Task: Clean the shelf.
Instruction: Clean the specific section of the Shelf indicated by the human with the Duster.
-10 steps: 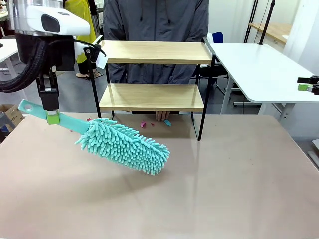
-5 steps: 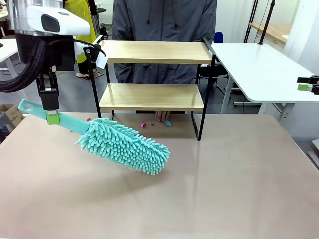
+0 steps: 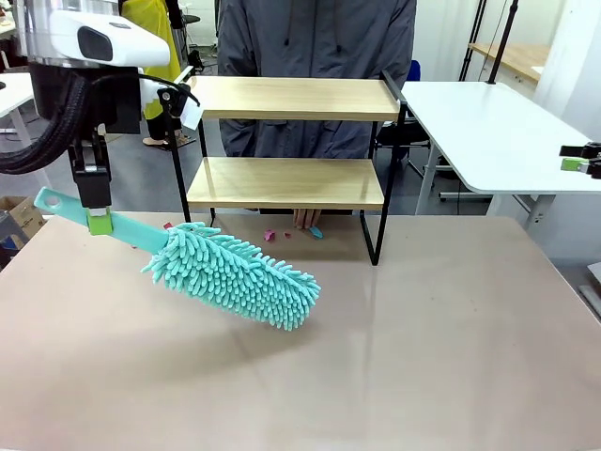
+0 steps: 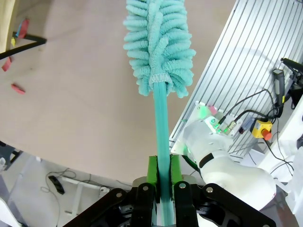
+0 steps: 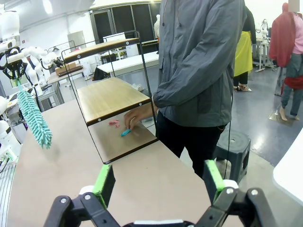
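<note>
Teal fluffy duster (image 3: 230, 274) hangs by its handle in the left jaws, pinched tight w/ green pads (image 4: 152, 172) either side, its head sloping down and away from them twd the counter (image 3: 423, 376). Shelf (image 3: 286, 181) stands beyond those jaws, on the person's side, apart from the duster. Person's hand (image 3: 305, 218) sits under its lower board by pink and teal scraps (image 3: 316, 232), paper bits maybe. Right jaws spread wide, nothing in them, shelf well ahead of them.
</note>
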`<state>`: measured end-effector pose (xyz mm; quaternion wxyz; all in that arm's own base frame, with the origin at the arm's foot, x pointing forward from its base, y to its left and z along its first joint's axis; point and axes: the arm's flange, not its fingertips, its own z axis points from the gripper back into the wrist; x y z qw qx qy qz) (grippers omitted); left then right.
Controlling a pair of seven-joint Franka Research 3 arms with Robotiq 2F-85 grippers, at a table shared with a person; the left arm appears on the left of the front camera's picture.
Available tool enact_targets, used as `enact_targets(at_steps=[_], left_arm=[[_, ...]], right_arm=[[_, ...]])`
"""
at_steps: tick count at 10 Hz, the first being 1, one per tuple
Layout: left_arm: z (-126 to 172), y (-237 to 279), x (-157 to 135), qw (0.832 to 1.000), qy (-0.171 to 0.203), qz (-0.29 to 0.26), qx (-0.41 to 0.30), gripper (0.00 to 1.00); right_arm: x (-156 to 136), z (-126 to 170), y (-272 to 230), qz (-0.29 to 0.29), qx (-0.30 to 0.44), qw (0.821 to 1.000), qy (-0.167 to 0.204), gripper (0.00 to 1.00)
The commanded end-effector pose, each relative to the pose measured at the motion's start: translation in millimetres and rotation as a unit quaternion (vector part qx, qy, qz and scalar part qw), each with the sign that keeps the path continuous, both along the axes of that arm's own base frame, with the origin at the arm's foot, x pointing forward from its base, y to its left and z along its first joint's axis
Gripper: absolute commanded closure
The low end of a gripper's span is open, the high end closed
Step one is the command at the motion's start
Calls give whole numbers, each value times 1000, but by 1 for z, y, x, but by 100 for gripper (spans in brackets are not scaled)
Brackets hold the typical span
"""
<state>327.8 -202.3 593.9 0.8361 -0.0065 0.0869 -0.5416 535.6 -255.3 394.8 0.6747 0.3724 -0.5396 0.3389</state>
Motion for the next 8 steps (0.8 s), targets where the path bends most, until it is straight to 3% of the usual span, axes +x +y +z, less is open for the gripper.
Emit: enact_targets(at_steps=[1,5,8], left_arm=[[2,1,-1,1000,-4,-1,-3,87],[-25,-50,-6,997,-4,67,-32,87],[-42,-85,-17,979,-46,191,-55,87]], right_arm=[[0,2,1,0,-2,1000,1,0],[0,2,1,0,-2,1000,1,0],[0,2,1,0,-2,1000,1,0]])
